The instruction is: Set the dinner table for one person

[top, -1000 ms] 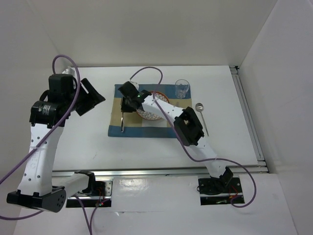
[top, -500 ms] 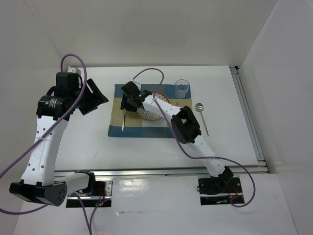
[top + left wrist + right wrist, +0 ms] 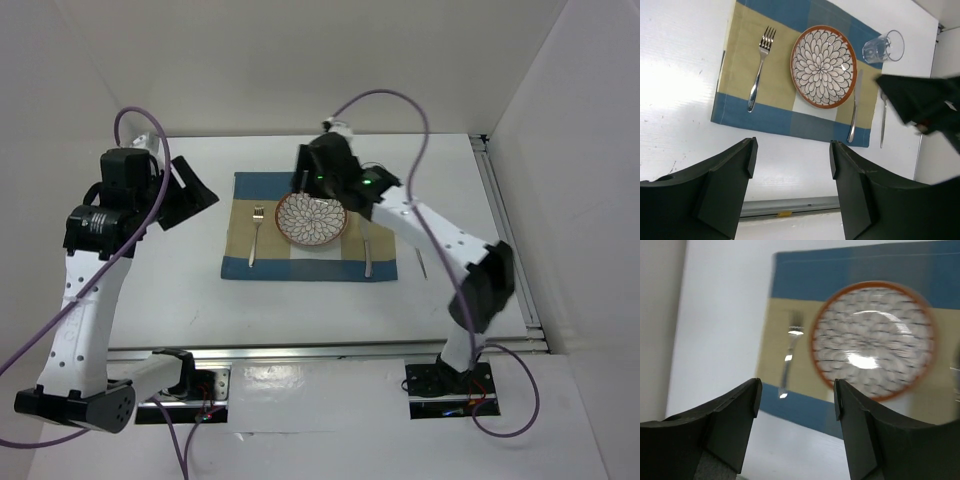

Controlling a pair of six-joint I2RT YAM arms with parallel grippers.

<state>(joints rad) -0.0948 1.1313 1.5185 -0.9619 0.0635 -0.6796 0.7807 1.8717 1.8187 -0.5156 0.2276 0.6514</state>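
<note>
Well, the left jaws and right jaws both hang open and empty over the white tabletop (image 3: 170,290), which lies beneath the placemat (image 3: 300,268) and plate (image 3: 311,219). It looks stiff, slick and fixed, with nothing to grip. I'd lift only the fork (image 3: 254,238), by its handle.

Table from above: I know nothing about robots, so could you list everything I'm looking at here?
dinner table: one, white, under everything.
placemat: one, blue and tan, middle of the table.
plate: one, petal pattern with an orange rim, centre of the placemat.
fork: one, silver, on the placemat left of the plate.
knife: one, silver, on the placemat right of the plate.
spoon: one, silver, on the table just off the placemat's right edge.
glass: one, clear, far right corner of the placemat.
left gripper: one, black, open and empty, raised left of the placemat.
right gripper: one, black, open and empty, raised over the placemat's far side.
</note>
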